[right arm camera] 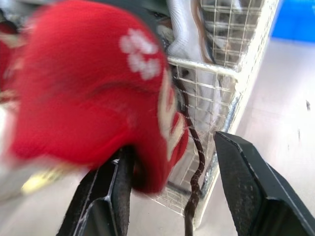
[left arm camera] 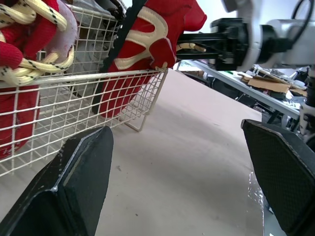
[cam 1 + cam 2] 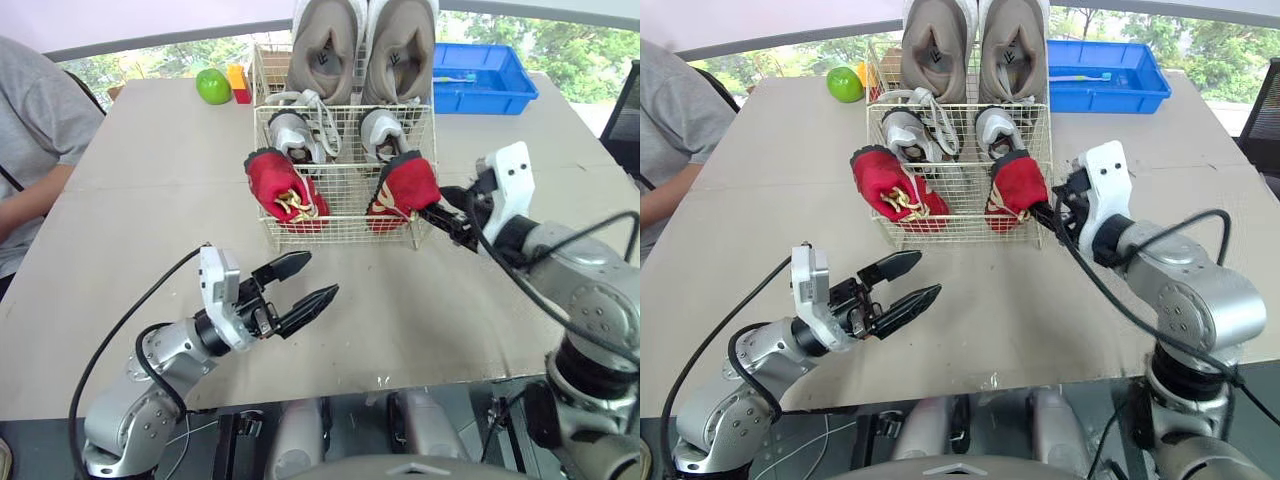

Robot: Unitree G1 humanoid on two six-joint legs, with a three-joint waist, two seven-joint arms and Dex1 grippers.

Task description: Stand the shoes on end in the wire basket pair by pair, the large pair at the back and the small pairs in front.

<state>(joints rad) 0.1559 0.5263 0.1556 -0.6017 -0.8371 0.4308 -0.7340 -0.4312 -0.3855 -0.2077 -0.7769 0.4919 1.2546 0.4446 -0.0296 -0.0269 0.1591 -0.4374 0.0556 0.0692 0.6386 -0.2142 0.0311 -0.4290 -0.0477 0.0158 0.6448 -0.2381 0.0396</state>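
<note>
The wire basket [image 3: 345,195] stands at the middle back of the table. Two large beige shoes [image 3: 328,45] stand on end at its back, two small grey shoes [image 3: 290,135] in the middle row. Of the two red shoes in front, the left one [image 3: 280,185] leans over the front wall. The right one [image 3: 405,188] sits at the front right corner, tilted outward. My right gripper [image 3: 447,217] is at that corner, open, one finger [image 1: 115,191] touching the red shoe [image 1: 93,93]. My left gripper [image 3: 300,290] hangs open in front of the basket, with nothing in it.
A green apple [image 3: 213,86] and a red and yellow block [image 3: 240,83] lie at the back left of the basket. A blue bin [image 3: 483,77] sits at the back right. A person in a grey shirt [image 3: 30,150] sits at the table's left side.
</note>
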